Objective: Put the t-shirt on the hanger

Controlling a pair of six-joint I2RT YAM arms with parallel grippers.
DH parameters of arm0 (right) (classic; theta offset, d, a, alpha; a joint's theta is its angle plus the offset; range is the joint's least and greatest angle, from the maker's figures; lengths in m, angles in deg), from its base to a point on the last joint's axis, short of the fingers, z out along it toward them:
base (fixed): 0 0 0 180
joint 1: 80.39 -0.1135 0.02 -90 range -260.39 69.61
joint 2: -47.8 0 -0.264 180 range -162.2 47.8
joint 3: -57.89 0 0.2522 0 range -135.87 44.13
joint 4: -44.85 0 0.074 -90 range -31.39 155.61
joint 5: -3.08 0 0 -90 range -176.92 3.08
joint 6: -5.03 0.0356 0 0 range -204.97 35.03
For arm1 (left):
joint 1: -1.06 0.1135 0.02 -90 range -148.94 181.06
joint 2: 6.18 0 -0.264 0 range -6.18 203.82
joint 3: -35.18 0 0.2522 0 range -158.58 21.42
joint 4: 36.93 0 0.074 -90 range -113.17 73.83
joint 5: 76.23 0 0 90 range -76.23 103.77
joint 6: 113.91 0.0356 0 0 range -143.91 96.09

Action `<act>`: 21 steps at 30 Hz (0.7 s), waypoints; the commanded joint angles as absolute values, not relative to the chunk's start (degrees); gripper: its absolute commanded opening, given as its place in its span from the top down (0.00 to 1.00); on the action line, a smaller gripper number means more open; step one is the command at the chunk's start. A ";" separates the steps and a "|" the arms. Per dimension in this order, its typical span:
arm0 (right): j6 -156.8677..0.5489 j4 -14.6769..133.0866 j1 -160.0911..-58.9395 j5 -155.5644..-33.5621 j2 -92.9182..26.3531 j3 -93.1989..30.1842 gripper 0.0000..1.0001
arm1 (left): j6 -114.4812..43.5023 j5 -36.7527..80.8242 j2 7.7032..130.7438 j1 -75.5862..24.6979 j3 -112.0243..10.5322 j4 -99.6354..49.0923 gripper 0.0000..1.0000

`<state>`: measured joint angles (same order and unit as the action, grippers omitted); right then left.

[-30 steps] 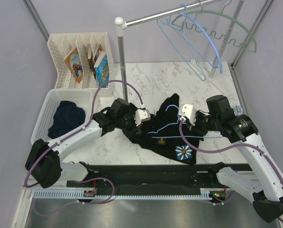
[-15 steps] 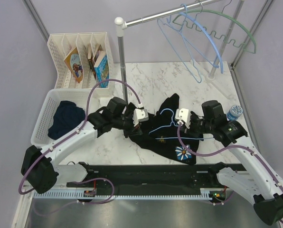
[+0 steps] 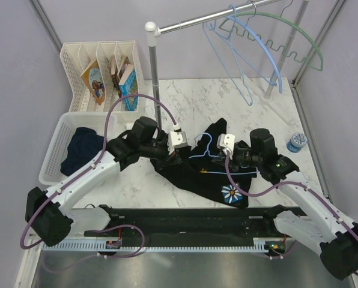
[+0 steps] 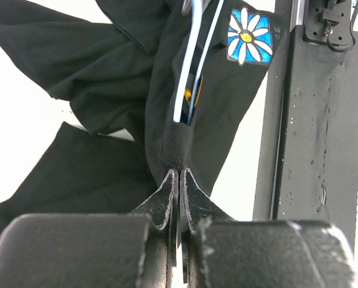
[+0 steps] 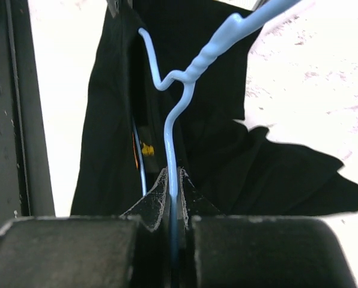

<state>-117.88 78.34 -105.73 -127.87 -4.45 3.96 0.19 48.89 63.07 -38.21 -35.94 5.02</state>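
Note:
The black t-shirt lies crumpled on the marble table, its daisy print toward the near edge. The thin light-blue wire hanger lies partly inside the shirt, hook pointing out. My left gripper is shut on a bunched edge of the t-shirt; the hanger's wires run into the fabric just ahead of it, near the daisy. My right gripper is shut on the hanger's wire just below its twisted neck, over the t-shirt.
A white basket with a navy garment stands at left, a book organizer behind it. A rack pole rises behind the shirt; green and blue hangers hang on its rail. A small blue-capped object sits at right.
My right arm has moved left with the hanger, pushing it further into the shirt. My left gripper has risen with the fabric. The blue-capped object has come into view.

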 commanded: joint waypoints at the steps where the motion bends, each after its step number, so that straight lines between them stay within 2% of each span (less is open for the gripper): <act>1: -107.84 61.19 -107.98 -132.80 -7.30 5.45 1.00 | -0.09 50.52 60.44 -38.93 -37.90 1.80 0.98; 11: -101.15 49.65 -114.31 -130.78 -10.57 9.14 1.00 | -1.24 45.15 57.71 -39.99 -35.09 -2.60 0.98; 21: -98.60 44.38 -116.16 -130.34 -12.49 8.18 1.00 | -0.18 48.23 58.76 -41.48 -34.21 -1.99 0.88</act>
<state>-101.09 54.97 -114.50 -127.15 -11.86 10.06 -0.14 45.19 58.22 -39.83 -34.24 1.50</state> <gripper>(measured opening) 0.033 0.113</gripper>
